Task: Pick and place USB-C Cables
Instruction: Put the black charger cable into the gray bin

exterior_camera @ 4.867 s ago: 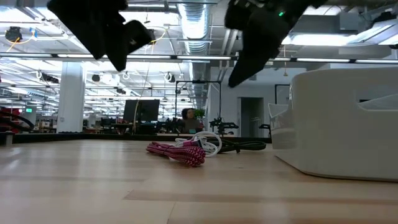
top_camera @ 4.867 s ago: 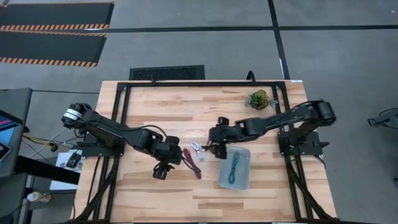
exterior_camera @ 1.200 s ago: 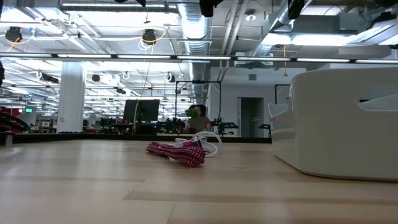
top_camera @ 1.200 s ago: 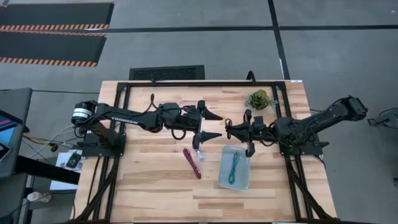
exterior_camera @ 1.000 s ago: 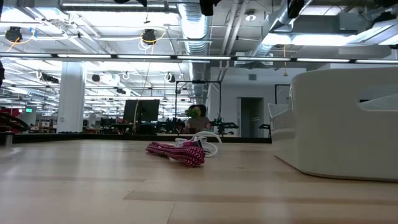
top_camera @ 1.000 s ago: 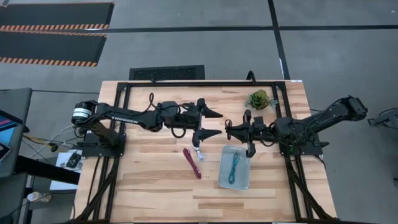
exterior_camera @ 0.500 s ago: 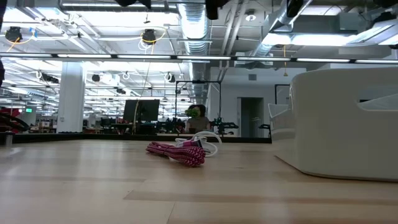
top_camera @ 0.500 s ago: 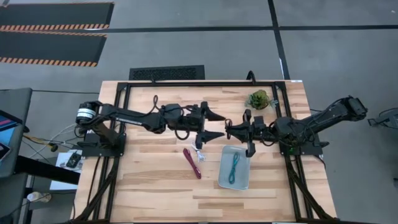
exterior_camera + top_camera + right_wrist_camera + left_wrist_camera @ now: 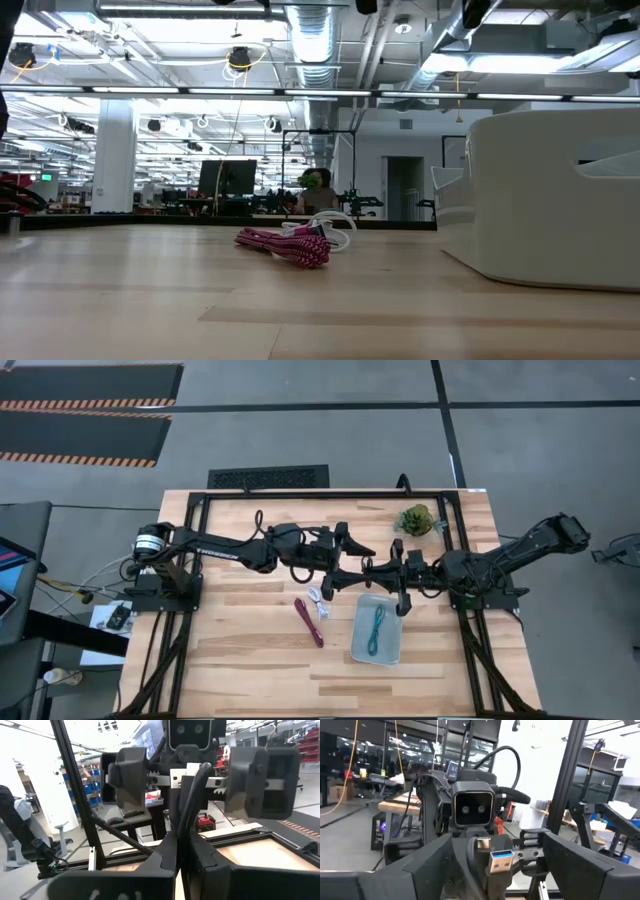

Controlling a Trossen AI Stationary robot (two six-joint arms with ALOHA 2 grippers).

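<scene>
Tabletop (image 9: 250,670): both arms reach in from its left and right edges and meet above its centre, well clear of the wood.

Tray (image 9: 392,645): sits right of centre, toward the right edge. The teal cable (image 9: 377,628) lies inside it. The tray wall fills the right of the low view.

Left gripper (image 9: 362,562): fingers (image 9: 420,865) spread wide, holding nothing. They bracket the tip of the right gripper (image 9: 372,568).

Right gripper: fingers (image 9: 167,857) pressed together on the black cable (image 9: 192,795), which arcs up from the grip toward the left gripper. Its metal plug (image 9: 500,862) juts out between the left fingers, touching neither.

Dark red cable (image 9: 308,622) and white cable (image 9: 320,600): both loose on the tabletop just left of the tray, touching or nearly so in the low view.

Judgement: this is a mid-air handover of the black cable, right to left.
- The left fingers should close on the cord or plug body just beyond the right fingertips, not on the right fingers themselves.
- Centre the plug in the gap first; an off-centre squeeze may swing the cord aside.
- The right gripper should let go only once the left has a firm hold, or the bundle drops onto the bare wood below.
</scene>
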